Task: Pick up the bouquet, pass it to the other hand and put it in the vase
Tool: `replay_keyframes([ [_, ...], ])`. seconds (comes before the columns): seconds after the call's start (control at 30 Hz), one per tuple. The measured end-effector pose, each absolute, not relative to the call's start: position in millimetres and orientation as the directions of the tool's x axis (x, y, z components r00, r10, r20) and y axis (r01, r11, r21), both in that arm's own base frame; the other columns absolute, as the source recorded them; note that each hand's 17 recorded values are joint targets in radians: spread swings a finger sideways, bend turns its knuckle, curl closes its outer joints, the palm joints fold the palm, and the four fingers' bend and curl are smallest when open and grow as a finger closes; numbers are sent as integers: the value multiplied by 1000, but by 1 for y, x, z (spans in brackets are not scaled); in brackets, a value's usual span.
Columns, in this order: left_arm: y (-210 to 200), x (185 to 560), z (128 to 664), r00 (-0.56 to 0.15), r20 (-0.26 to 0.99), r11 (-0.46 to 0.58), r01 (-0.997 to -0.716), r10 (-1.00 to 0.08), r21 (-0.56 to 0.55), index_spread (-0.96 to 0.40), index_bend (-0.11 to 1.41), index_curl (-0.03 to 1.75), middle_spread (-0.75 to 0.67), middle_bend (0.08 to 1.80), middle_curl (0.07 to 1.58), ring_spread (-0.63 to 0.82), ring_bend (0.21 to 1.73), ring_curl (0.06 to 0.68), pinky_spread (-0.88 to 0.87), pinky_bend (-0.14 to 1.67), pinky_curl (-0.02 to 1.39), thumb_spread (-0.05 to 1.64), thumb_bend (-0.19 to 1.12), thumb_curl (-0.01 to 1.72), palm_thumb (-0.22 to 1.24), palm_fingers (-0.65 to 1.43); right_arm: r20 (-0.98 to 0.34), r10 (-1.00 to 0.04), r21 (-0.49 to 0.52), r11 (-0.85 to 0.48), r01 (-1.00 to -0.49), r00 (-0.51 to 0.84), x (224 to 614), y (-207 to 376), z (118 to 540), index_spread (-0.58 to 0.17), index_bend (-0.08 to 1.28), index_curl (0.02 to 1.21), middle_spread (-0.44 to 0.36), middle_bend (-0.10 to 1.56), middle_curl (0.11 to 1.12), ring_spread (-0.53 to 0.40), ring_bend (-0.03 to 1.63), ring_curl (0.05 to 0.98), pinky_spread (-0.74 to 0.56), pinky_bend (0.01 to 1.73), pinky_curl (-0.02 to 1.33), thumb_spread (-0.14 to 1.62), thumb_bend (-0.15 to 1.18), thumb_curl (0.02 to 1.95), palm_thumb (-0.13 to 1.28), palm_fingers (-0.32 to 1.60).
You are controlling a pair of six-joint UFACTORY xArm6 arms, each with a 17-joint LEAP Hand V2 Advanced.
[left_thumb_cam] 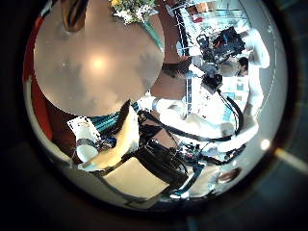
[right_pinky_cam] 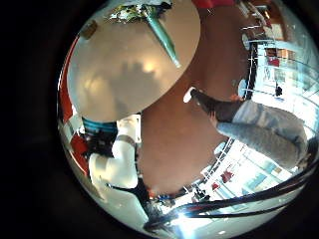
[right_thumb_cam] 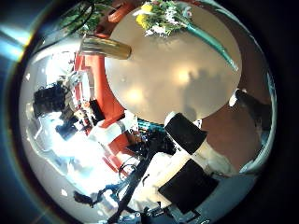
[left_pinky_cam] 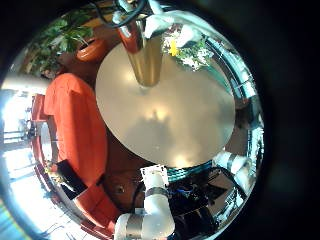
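Observation:
The bouquet (right_thumb_cam: 163,16) lies flat on the round table (right_thumb_cam: 177,75), its wrapped stems (right_pinky_cam: 165,40) pointing away from the flower heads. The vase (left_pinky_cam: 146,60) stands upright on the same table beside the flowers (left_pinky_cam: 186,47). Both hands hover well above the tabletop, apart from the bouquet and the vase. My left hand (left_thumb_cam: 96,142) shows relaxed fingers with nothing in them. Only the edge parts of my right hand (right_thumb_cam: 187,135) show, also holding nothing. In the left thumb side palm view the bouquet (left_thumb_cam: 135,12) and the vase (left_thumb_cam: 75,12) lie side by side at the table's far rim.
A padded sofa (left_pinky_cam: 75,120) curves round one side of the table. Potted plants (left_pinky_cam: 65,35) stand behind the vase. The other arm (left_thumb_cam: 197,117) reaches in beside the table. Bare floor (right_pinky_cam: 199,119) lies beyond the table edge.

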State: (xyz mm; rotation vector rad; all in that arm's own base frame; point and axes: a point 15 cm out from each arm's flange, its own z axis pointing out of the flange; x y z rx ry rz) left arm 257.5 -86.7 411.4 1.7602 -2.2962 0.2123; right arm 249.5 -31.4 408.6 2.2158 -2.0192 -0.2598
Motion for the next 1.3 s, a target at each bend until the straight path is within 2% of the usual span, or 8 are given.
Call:
replay_keyframes([
  [0.27, -86, 250, 415, -238, 278, 259, -965, -930, 41, 63, 181, 361, 405, 197, 339, 536, 479, 202, 521, 183, 272, 1105, -24, 357, 416, 131, -43, -997, 220, -77, -973, 69, 247, -38, 407, -330, 162, 282, -72, 258, 360, 150, 497, 220, 372, 445, 252, 1225, -17, 372, 581, 237],
  [0.4, -90, 243, 413, -249, 283, 273, -961, -926, 49, 63, 183, 362, 404, 196, 338, 536, 477, 202, 521, 182, 270, 1107, -22, 360, 417, 133, -43, -997, 218, -76, -973, 68, 247, -38, 407, -327, 159, 281, -72, 264, 361, 149, 493, 220, 375, 444, 253, 1225, -17, 372, 581, 242],
  [0.6, -109, 227, 407, -300, 268, 332, -939, -916, 85, 64, 183, 364, 404, 195, 340, 538, 477, 201, 520, 183, 267, 1107, -22, 362, 417, 136, -55, -998, 225, -52, -973, 40, 248, -43, 403, -323, 159, 281, -86, 263, 360, 144, 492, 221, 364, 444, 255, 1225, -17, 372, 581, 247],
  [0.8, -122, 218, 399, -378, 179, 400, -910, -908, 108, 67, 186, 368, 407, 195, 341, 539, 475, 199, 520, 182, 264, 1110, -21, 361, 421, 139, -62, -998, 191, 22, -981, -34, 251, -61, 405, -314, 143, 272, -99, 267, 359, 103, 541, 230, 344, 449, 254, 1218, -21, 372, 572, 283],
  [0.9, -127, 218, 395, -410, 148, 426, -899, -900, 105, 68, 189, 373, 408, 193, 340, 540, 473, 197, 519, 181, 262, 1110, -22, 361, 421, 142, -73, -995, 190, 57, -980, -72, 253, -69, 403, -307, 147, 268, -70, 291, 366, 74, 569, 234, 324, 458, 254, 1204, -24, 371, 552, 326],
  [1.13, -137, 217, 397, -445, 133, 457, -886, -886, 76, 65, 191, 379, 398, 195, 339, 539, 469, 195, 518, 180, 258, 1113, -23, 360, 406, 151, -121, -964, 79, 230, -970, -238, 299, -120, 392, -277, 140, 253, -55, 333, 380, 3, 686, 256, 286, 515, 256, 1153, -27, 373, 515, 410],
  [1.3, -138, 213, 396, -460, 132, 471, -879, -878, 71, 65, 191, 382, 393, 196, 340, 538, 467, 194, 518, 177, 255, 1111, -23, 359, 402, 156, -132, -949, 92, 276, -957, -287, 329, -144, 362, -255, 153, 253, -61, 376, 396, -45, 777, 278, 257, 543, 251, 1113, -27, 379, 501, 447],
])
